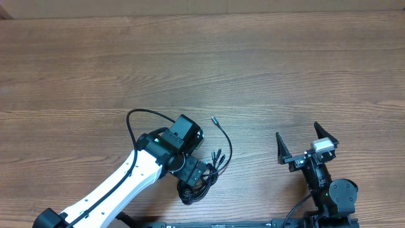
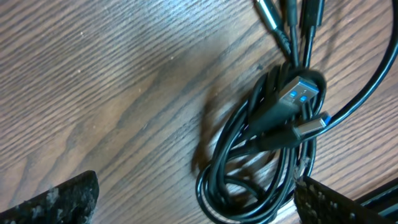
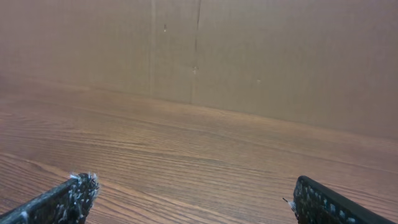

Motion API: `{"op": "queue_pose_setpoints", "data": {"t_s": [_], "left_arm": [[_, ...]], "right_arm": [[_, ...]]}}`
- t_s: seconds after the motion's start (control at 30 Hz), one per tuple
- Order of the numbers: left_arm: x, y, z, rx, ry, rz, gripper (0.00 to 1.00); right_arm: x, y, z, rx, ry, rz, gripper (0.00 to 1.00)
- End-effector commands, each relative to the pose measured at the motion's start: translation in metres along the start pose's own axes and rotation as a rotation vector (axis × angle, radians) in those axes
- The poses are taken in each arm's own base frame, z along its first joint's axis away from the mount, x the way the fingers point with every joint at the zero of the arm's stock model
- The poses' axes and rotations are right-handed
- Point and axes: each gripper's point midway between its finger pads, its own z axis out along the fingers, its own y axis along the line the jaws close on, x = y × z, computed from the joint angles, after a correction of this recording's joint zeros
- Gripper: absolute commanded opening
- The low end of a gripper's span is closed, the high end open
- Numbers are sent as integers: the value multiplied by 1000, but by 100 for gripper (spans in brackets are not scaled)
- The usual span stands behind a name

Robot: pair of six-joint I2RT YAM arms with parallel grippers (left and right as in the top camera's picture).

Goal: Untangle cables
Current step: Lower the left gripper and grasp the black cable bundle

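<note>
Cables (image 2: 245,127) coiled between left tool's (image 2: 196,200) spread fingers, untouched.

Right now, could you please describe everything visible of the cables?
The cables are thin, black and rubbery-looking, wound into a loose tangled coil lying flat on the wooden table. Two silvery plugs rest on the coil, both with blue inserts. Overhead, one strand curves away to a small plug end lying apart. The open left gripper hangs over the coil; contact cannot be told.
</note>
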Motion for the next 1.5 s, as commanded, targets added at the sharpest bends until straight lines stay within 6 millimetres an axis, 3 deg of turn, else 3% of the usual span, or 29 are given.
{"op": "queue_pose_setpoints", "data": {"t_s": [0.0,0.23,0.57,0.9,1.13,1.47], "left_arm": [[4,-7,5,37,12,-22,100],[14,-6,20,41,21,-20,100],[3,-17,20,107,-21,-18,100],[8,-27,24,152,16,-147,100],[28,-25,37,140,66,-212,100],[24,-26,40,144,52,-326,100]], "right_arm": [[2,-2,0,12,-3,-1,100],[2,-2,0,12,-3,-1,100],[2,-2,0,12,-3,-1,100],[2,-2,0,12,-3,-1,100],[2,-2,0,12,-3,-1,100],[2,-2,0,12,-3,-1,100]]}}
